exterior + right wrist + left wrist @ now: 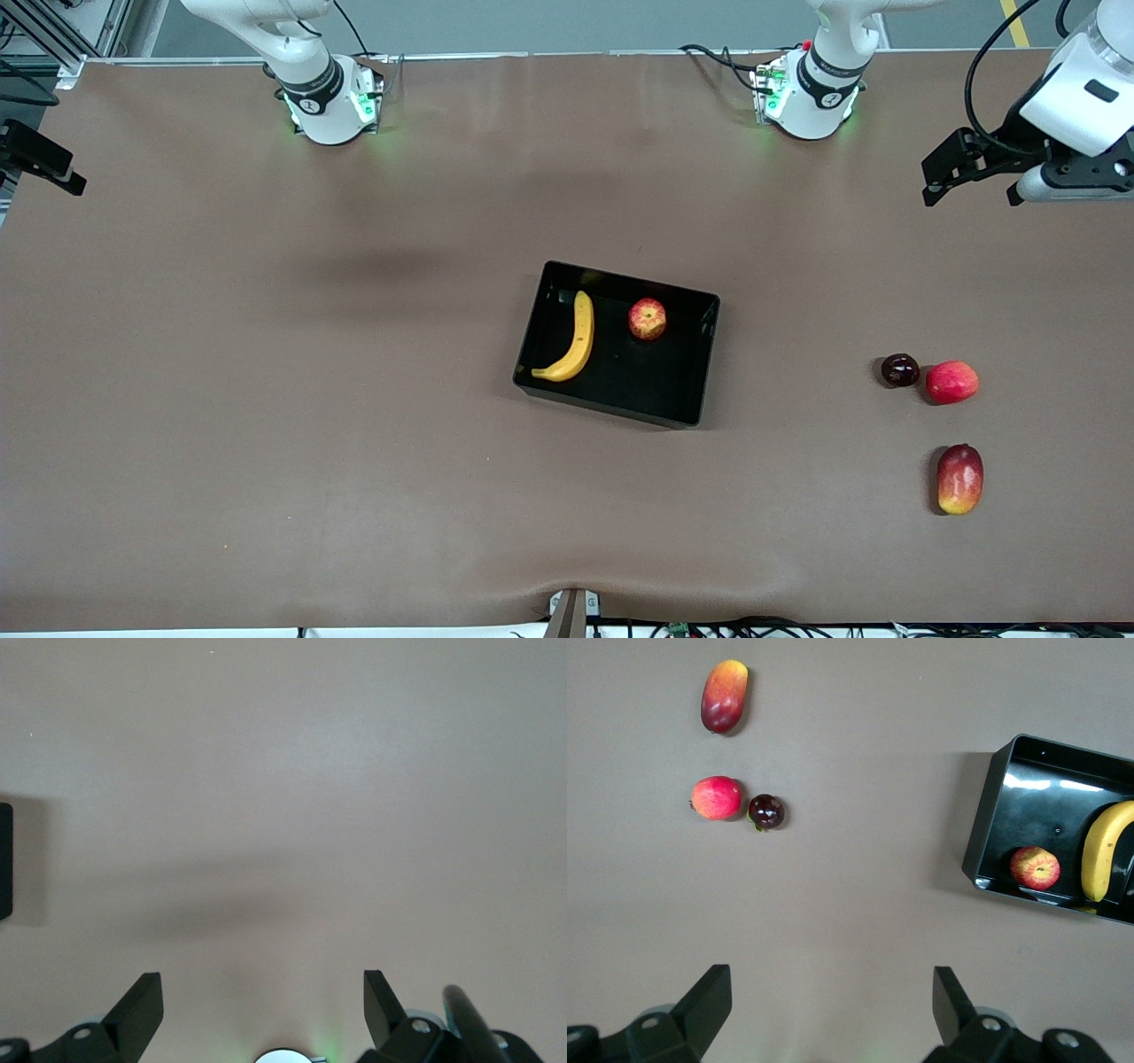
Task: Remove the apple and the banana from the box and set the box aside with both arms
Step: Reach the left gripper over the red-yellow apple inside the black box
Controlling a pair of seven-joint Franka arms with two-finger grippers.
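**Banana and apple in the box, both pincers spread**

Nearest the front camera we see the mango (959,479) on the brown counter (266,399), toward the left arm's end. Going across from the right arm's end, we find the black box (700,372) near the middle of the counter. The banana (573,339) lies in it along the wall toward the right arm's end, and the apple (648,319) sits in it too, apart from the banana and farther from the camera. Next come the dark purple fruit (900,369) and the pinkish-red fruit (951,382), just beside each other, farther from the camera than the mango.

We see the left pincer (833,992) spread and empty, up over bare counter in front of its own arm's base. The right pincer (263,990) is spread and empty over bare counter. Both arms wait.
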